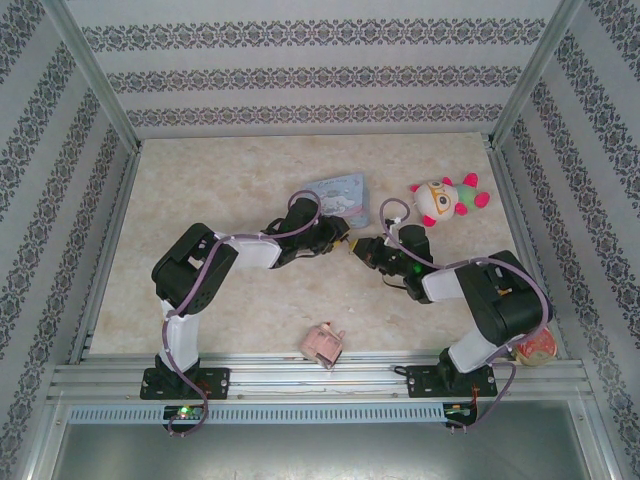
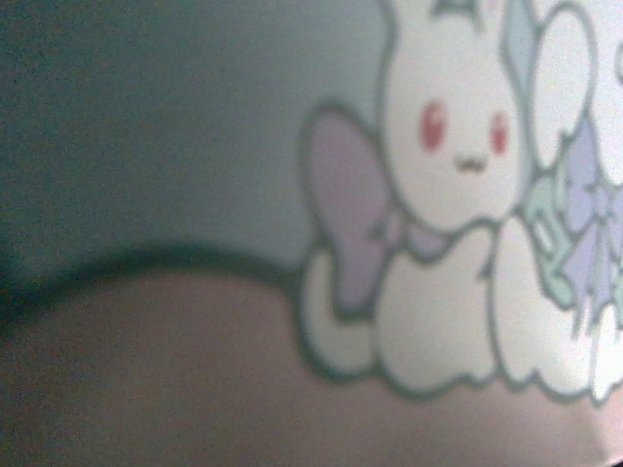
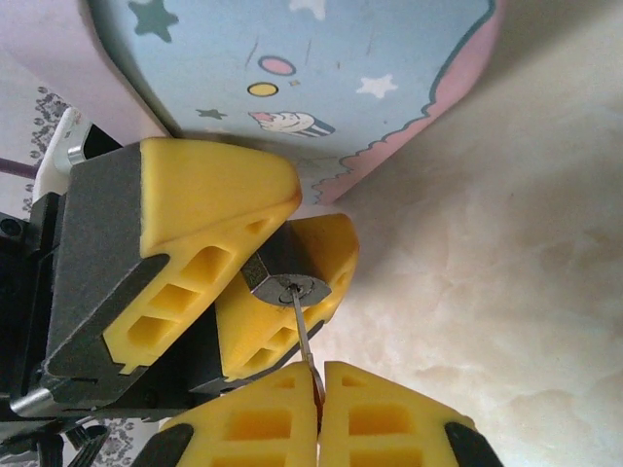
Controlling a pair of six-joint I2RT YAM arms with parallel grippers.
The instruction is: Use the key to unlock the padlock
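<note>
The right gripper [image 3: 319, 413] is pressed together on the thin key [image 3: 304, 336], whose tip meets the keyhole of the black padlock [image 3: 280, 280]. The left gripper [image 3: 313, 226] clamps the padlock body, just before the light-blue cartoon tin [image 3: 321, 68]. The key looks slightly slanted, so I think pushing may bend the blade, slide it between the fingers, or twist the padlock loose

Black-and-white arms [image 1: 183, 335], purple cables [image 1: 297, 229], yellow fingers [image 3: 389, 420].
</note>
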